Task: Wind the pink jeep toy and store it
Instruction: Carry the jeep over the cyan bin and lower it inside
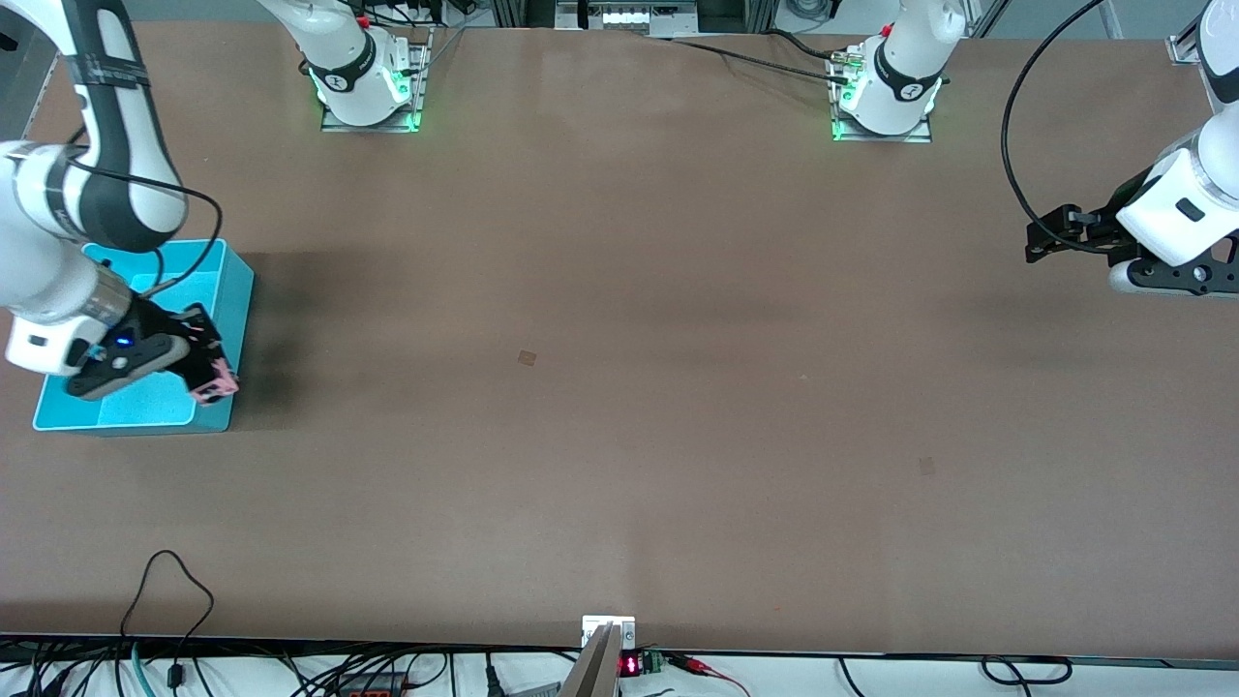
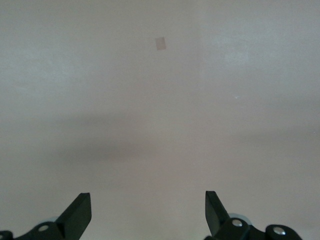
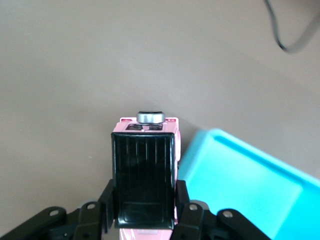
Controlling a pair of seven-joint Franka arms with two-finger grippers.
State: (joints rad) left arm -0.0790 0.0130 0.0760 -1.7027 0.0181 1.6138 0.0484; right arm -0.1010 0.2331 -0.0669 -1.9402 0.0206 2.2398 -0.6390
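Observation:
My right gripper (image 1: 205,373) is shut on the pink jeep toy (image 1: 215,384) and holds it in the air over the cyan bin's (image 1: 208,263) edge that faces the table's middle. In the right wrist view the jeep (image 3: 145,170) shows its black ribbed roof and a grey wheel at its tip, clamped between the fingers (image 3: 107,202), with the cyan bin (image 3: 250,175) beside it. My left gripper (image 1: 1038,242) is open and empty, waiting in the air at the left arm's end of the table; its fingers (image 2: 80,212) show only bare table.
The brown table (image 1: 619,387) bears two small tape marks, one near the middle (image 1: 527,358) and one toward the left arm's end (image 1: 926,466). Cables hang along the table's edge nearest the front camera.

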